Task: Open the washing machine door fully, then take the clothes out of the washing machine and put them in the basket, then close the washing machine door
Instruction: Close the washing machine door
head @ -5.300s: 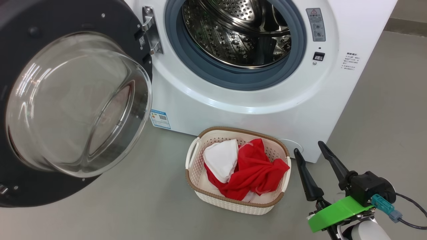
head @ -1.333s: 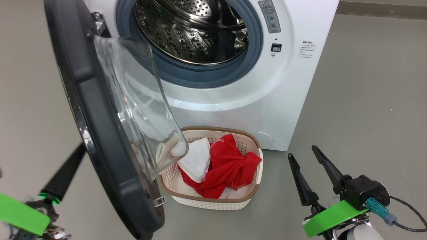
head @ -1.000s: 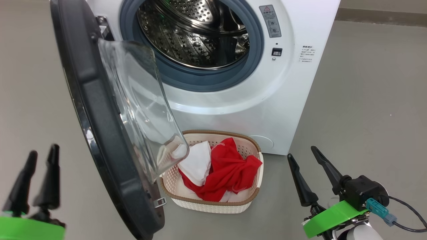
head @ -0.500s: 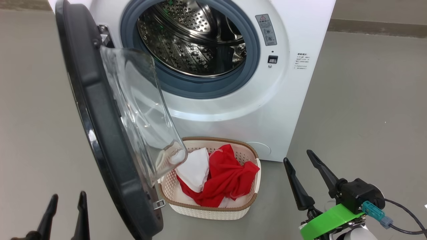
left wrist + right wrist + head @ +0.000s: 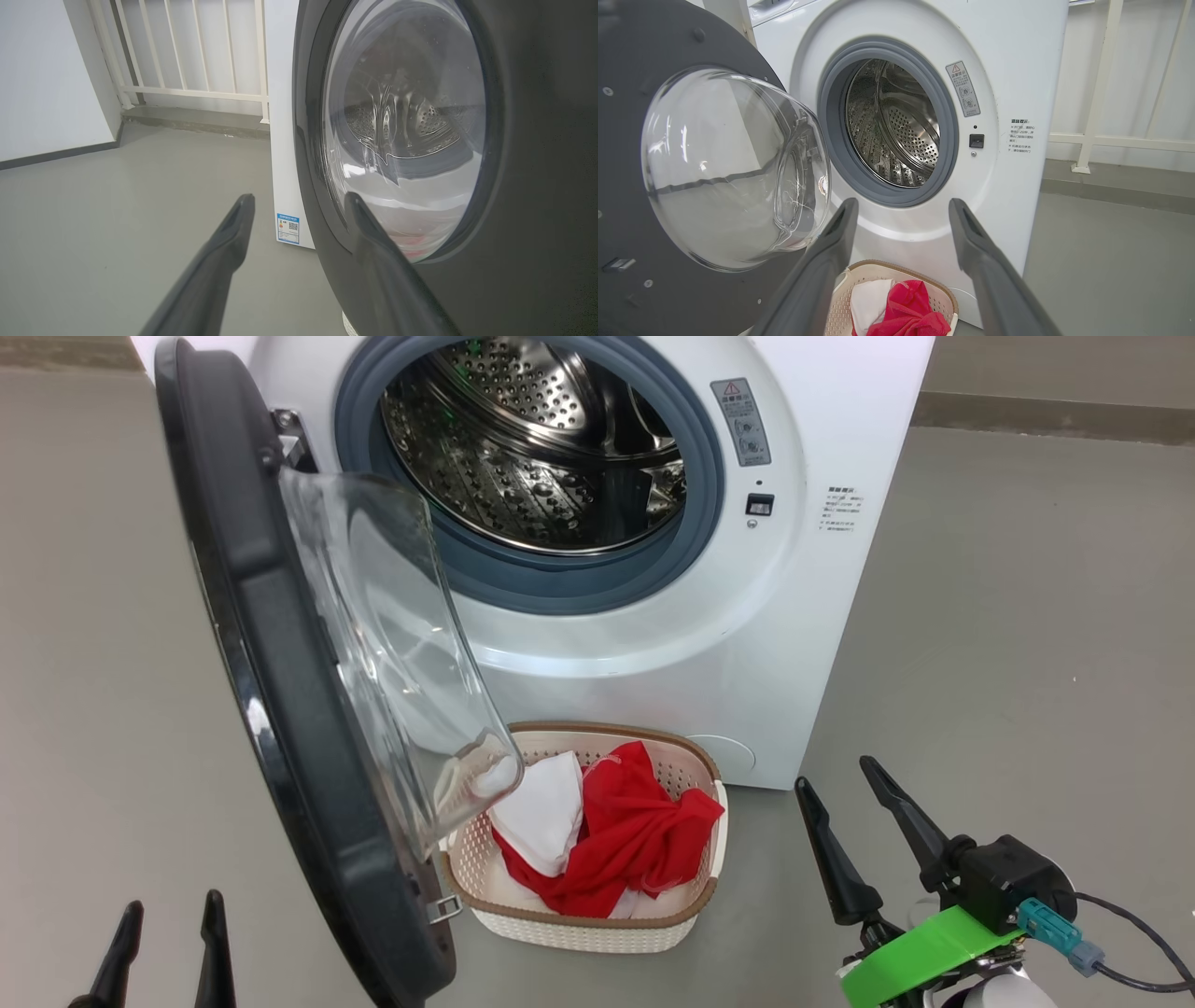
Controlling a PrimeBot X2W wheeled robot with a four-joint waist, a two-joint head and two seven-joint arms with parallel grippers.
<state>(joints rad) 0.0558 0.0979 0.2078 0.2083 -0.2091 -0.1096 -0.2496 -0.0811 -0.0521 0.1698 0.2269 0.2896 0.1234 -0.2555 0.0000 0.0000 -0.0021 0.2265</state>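
Observation:
The washing machine [image 5: 794,597] [image 5: 1017,70] stands white, its steel drum [image 5: 551,457] bare inside. The washing machine door [image 5: 280,691] [image 5: 537,163] [image 5: 626,116] is partly swung, edge-on to the head view, its glass bowl [image 5: 392,644] bulging over the basket's left end. The basket [image 5: 597,929] [image 5: 945,298] sits on the floor before the machine, holding the clothes [image 5: 635,840] [image 5: 910,315], red fabric with a white piece. My left gripper [image 5: 168,915] [image 5: 299,203] is open at the lower left, on the door's outer side. My right gripper [image 5: 836,779] [image 5: 901,205] is open, right of the basket.
Grey floor [image 5: 1027,616] spreads right and left of the machine. A cream railing [image 5: 187,60] [image 5: 1111,140] and a white wall [image 5: 46,70] stand behind. A black cable [image 5: 1134,975] trails from my right wrist.
Since five seconds ago the door has swung from wide open to roughly half shut. My left gripper has dropped towards the picture's lower edge in the last second. The camera has tilted slightly.

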